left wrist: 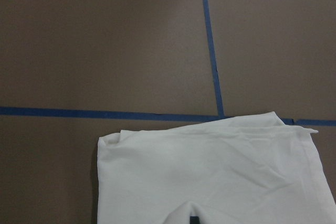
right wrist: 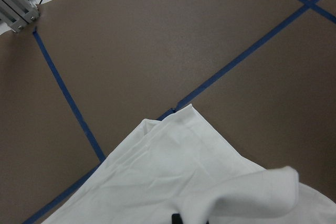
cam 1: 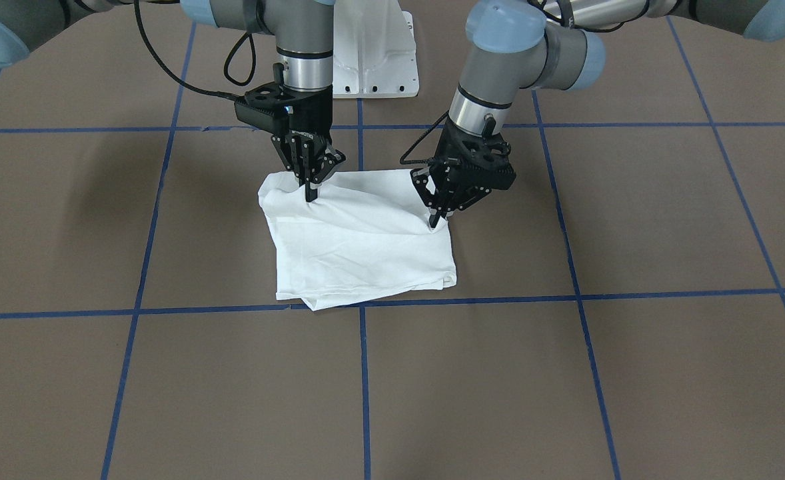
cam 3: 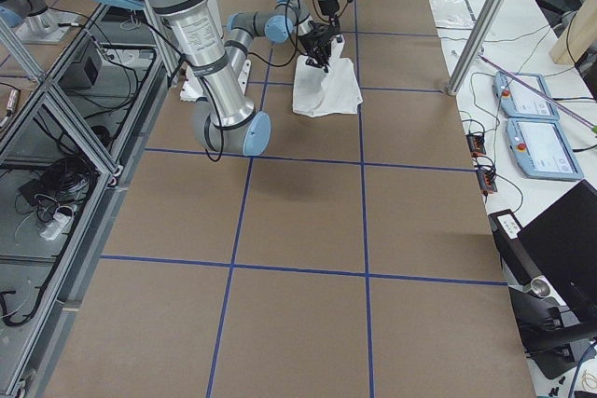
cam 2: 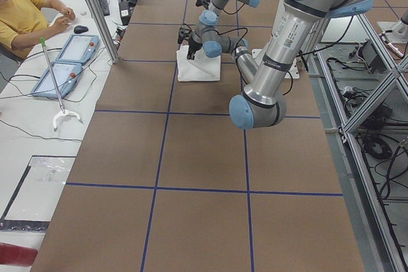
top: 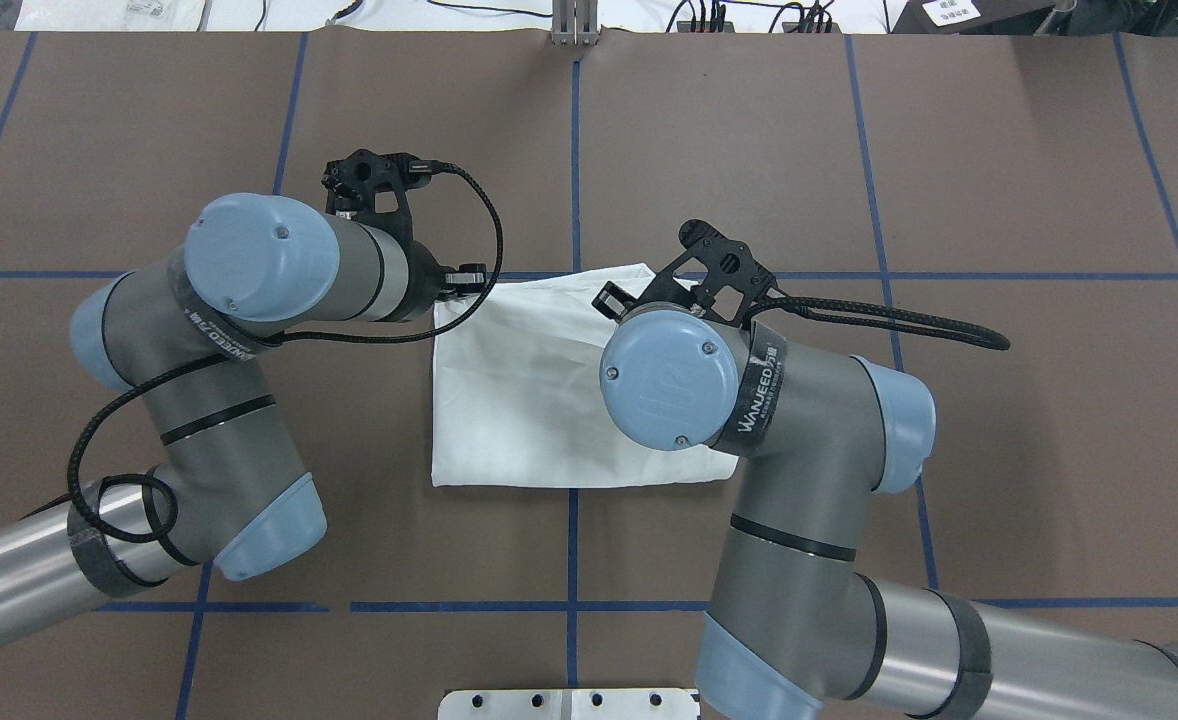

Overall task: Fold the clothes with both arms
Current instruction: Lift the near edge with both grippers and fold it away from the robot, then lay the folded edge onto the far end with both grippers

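Observation:
The white T-shirt (cam 1: pixel 359 247) lies folded into a rough square on the brown table, and no printed text or collar shows. It also appears in the overhead view (top: pixel 519 400) and in both wrist views (left wrist: pixel 210 171) (right wrist: pixel 173 182). My right gripper (cam 1: pixel 310 195) is shut on the shirt's robot-side edge at one corner. My left gripper (cam 1: pixel 438 221) is shut on the same edge at the other corner. Both pinch points are puckered and lifted well clear of the table. In the overhead view the wrist hides only the right gripper's fingertips.
The white metal pedestal (cam 1: pixel 374 53) stands behind the shirt at the robot's base. Blue tape lines (cam 1: pixel 364 373) grid the table. A seated operator (cam 2: pixel 25 17) and teach pendants (cam 2: pixel 60 68) are at a side table. An aluminium post (cam 3: pixel 485 25) stands at the table's edge.

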